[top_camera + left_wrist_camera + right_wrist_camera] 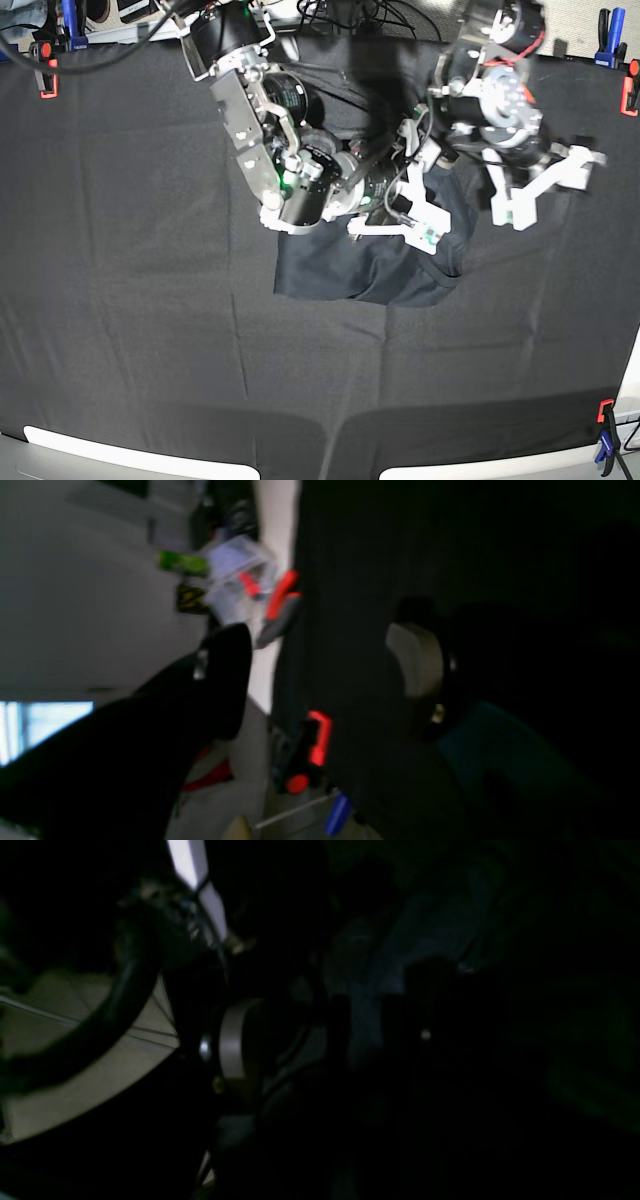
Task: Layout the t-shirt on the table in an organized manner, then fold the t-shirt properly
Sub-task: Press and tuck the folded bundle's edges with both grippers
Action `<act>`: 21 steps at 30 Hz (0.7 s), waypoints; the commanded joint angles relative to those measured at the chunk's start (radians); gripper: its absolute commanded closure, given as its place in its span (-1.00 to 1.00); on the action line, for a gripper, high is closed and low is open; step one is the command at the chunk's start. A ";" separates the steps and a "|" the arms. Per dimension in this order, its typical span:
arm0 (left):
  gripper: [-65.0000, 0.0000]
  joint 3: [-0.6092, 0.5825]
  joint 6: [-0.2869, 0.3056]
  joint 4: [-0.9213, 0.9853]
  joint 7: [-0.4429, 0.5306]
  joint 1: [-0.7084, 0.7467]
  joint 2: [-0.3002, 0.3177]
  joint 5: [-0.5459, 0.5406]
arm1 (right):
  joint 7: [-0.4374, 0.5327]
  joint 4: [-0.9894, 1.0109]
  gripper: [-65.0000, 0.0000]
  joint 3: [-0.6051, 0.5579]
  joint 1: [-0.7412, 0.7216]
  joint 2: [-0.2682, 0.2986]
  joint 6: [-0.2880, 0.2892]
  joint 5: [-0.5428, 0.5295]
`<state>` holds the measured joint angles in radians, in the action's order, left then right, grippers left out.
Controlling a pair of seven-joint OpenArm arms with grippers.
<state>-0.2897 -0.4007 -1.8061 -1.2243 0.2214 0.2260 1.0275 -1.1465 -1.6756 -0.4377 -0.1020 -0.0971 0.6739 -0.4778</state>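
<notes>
Slate-grey t-shirt (365,265) lies bunched on the table (130,300), unfolded, both the right gripper (400,215) and left gripper (545,185) spread, empty.

From my left wrist camera, off to the finger's side past the cloth edge, I see pale grey floor (75,605), a bright window patch (45,725), a clear plastic bin (240,580) and a green item (182,562), all blurred. Red clamps (320,737) grip the cloth edge there. Overhead I see blue clamps (607,22) along the far edge and light floor (100,458) at the near edge.
</notes>
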 commanded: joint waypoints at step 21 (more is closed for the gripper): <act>-0.18 0.001 -0.135 -0.015 -0.008 -0.008 0.151 0.213 | 0.017 -0.020 -0.08 -0.018 -0.019 -0.009 0.018 -0.040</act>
<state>-0.2909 -0.5026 -1.8061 -1.2324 0.2218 0.3710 1.2091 -1.1473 -1.6756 -0.4595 -0.0959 -0.0971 0.6739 -0.5060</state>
